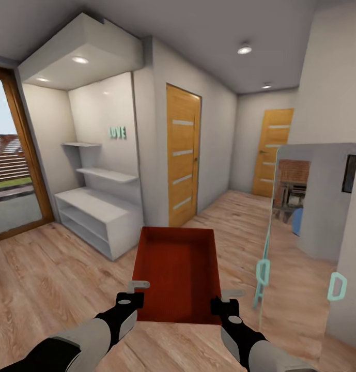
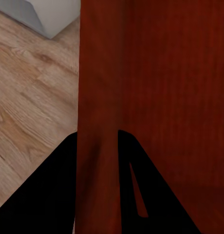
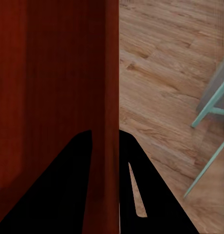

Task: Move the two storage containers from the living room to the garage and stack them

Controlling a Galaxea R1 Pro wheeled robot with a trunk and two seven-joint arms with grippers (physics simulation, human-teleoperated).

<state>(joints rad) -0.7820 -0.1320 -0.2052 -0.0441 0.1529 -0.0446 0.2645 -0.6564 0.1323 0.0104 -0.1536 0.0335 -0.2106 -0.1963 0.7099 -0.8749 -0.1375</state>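
Carrying step, I judge: the left gripper (image 1: 138, 289) and right gripper (image 1: 227, 298) each have jaws clamped over a side wall of one red-orange storage container (image 1: 176, 268), held above the hallway's wood planks (image 1: 53, 274); next comes driving on toward the garage.

Two arms, each with a light grey rounded forearm shell running into a glossy black wrist section. Left gripper (image 1: 139, 284) and right gripper (image 1: 232, 293): black bodies with a pale grey disc on top and short light grey fingers. In both wrist views the fingers (image 2: 48, 195) read as flat black wedges, one with a narrow slot.
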